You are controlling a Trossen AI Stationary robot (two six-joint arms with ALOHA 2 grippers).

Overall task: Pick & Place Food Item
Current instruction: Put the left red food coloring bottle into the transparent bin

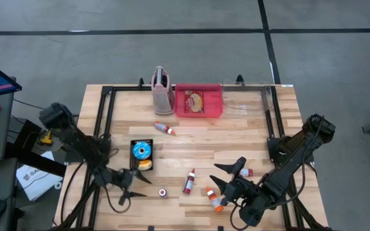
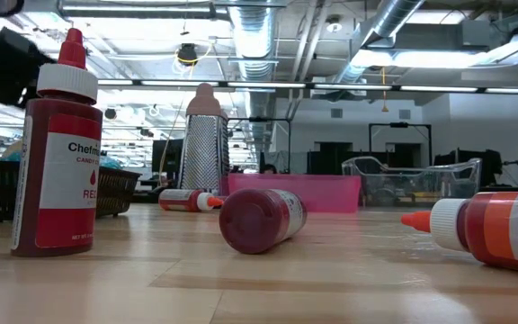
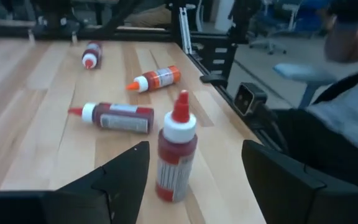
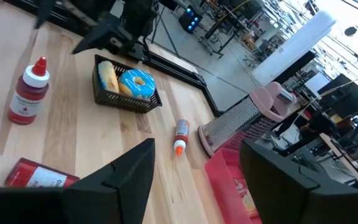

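Left gripper (image 1: 132, 186): low over the table's front-left, jaws spread, empty, upright red bottle (image 3: 175, 149) just ahead of fingers, untouched.
Right gripper (image 1: 225, 179): front-right, part open, empty.
Doughnut (image 1: 142, 151): in black basket (image 1: 133, 144), left-centre.

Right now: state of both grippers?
Left gripper: open, holding nothing, jaws just short of the upright red bottle.
Right gripper: open, empty, above the table.

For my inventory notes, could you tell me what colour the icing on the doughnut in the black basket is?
Bright blue icing on the doughnut, clearest in the right wrist view.
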